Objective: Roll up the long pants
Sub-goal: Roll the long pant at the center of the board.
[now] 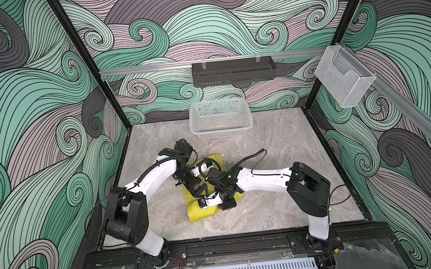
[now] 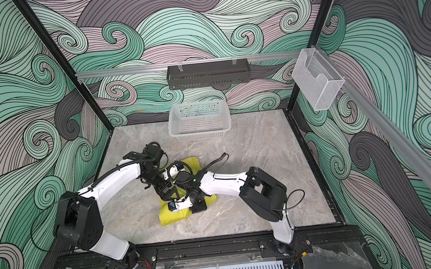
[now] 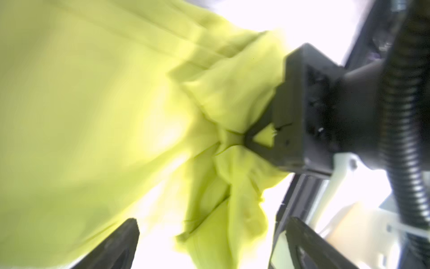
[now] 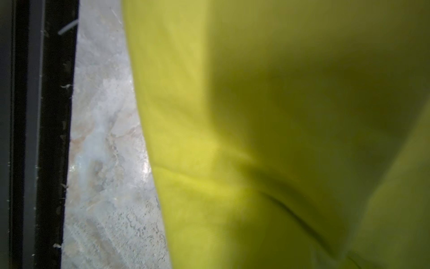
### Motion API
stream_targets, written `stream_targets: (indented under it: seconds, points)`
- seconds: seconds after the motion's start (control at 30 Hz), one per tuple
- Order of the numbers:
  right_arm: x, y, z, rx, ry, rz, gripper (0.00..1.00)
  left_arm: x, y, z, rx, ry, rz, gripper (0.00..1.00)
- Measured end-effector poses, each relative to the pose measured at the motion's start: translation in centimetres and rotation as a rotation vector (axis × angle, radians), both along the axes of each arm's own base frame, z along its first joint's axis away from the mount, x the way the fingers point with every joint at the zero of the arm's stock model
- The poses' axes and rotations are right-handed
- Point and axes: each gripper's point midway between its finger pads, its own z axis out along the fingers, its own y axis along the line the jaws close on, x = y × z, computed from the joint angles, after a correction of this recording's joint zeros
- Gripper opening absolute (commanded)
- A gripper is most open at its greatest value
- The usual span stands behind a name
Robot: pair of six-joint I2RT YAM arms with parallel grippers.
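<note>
Yellow-green long pants (image 1: 203,214), folded small, lie mid-table (image 1: 278,147) betw. both arms. Right claw (image 3: 249,139) pinches a bunched fold, prob. anchoring it for rolling; left claw (image 3: 213,220) hangs spread, empty, likely free to regrip.

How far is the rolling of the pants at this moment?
Done: the long pants lie folded into a compact strip on the table. In hand: the right gripper pinches a bunched fold; the left gripper stands open close by. Left: no tight roll shows yet, so most rolling seems to remain.
</note>
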Motion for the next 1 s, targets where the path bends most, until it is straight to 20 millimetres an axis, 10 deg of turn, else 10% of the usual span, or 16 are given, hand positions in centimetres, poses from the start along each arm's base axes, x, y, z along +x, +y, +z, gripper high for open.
stream_targets:
  seconds: [0.33, 0.57, 1.0]
  points:
    - [-4.4, 1.2, 1.3, -0.194, 0.449, -0.027, 0.0, -1.1, 6.9, 5.5, 0.138, -0.457, 0.173, 0.99]
    - [-6.5, 1.6, 2.1, -0.264, 0.819, -0.112, 0.0, -8.4, 4.4, 8.9, -0.158, -0.754, -0.104, 0.99]
    - [-4.3, 1.7, 2.6, -0.173, 1.085, -0.263, 0.0, -9.2, 4.2, 8.1, -0.113, -0.719, -0.258, 0.98]
